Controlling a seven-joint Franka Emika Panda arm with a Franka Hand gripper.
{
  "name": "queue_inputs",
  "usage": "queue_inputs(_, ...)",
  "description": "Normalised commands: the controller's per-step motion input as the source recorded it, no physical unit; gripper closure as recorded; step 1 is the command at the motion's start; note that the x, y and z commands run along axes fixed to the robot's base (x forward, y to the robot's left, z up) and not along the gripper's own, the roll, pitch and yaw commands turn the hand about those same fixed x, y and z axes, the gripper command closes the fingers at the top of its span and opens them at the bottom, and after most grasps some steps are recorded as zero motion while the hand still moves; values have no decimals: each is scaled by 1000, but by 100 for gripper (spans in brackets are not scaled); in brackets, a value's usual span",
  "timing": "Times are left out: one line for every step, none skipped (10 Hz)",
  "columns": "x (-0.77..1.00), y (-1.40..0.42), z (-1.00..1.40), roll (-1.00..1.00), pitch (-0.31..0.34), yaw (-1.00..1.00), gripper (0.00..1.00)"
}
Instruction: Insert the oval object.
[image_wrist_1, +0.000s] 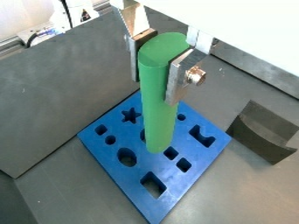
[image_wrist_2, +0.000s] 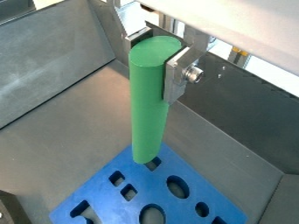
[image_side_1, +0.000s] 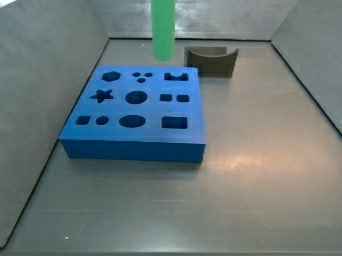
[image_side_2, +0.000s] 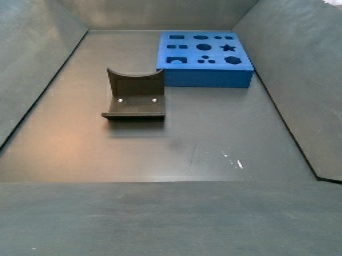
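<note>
My gripper is shut on the top of the oval object, a long bright green peg held upright; the silver fingers clamp it from both sides. Both wrist views show this, with the gripper and peg. The peg's lower end hangs over the blue block, near its edge, apart from it. In a side view only the peg shows, above the far edge of the block; the gripper is out of frame. An oval hole lies in the block's front row.
The dark olive block with a curved notch stands beside the blue block, also seen in a wrist view and a side view. Grey walls enclose the floor on all sides.
</note>
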Motion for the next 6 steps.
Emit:
queue_inputs(-17, 0, 0, 0, 0, 0, 100)
queue_inputs(-203, 0, -34, 0, 0, -463, 100)
queue_inputs(-306, -26, -109, 0, -27, -786, 100)
queue_inputs(-306, -11, -160, -13, -27, -786, 100)
queue_inputs(-317, 0, -294, -120, -17, -763, 100)
queue_inputs(-274, 0, -269, -229, -50, -743, 100)
